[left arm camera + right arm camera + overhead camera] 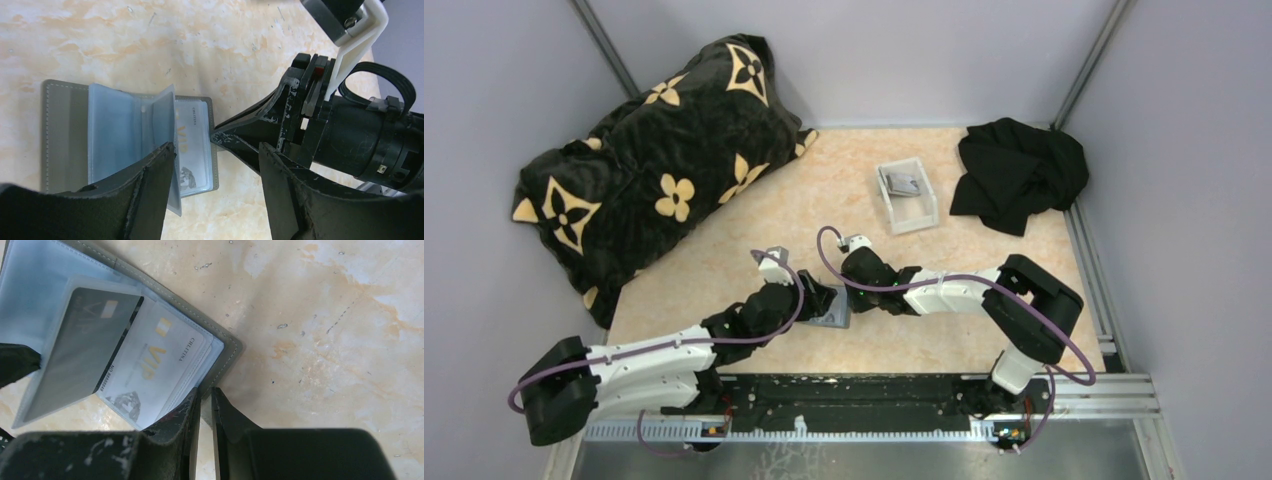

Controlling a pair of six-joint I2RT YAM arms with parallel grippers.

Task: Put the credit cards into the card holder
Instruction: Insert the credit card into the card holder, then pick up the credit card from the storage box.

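Observation:
The grey card holder [835,319] lies open on the table between both grippers, its clear sleeves showing in the left wrist view [65,132]. A white VIP credit card [155,365] sits in its right panel, also in the left wrist view [192,135]. A dark grey credit card [85,350] sits in a raised clear sleeve. My right gripper [206,392] is shut on the holder's right edge [225,347]. My left gripper [216,150] is open over the holder, one finger [155,170] against the raised sleeve. Another grey card [902,183] lies in the white tray.
The small white tray [916,222] stands at the back, right of centre. A crumpled black cloth [1019,172] lies at the back right. A black pillow with a cream flower print [654,170] fills the back left. Metal rails run along the near and right edges.

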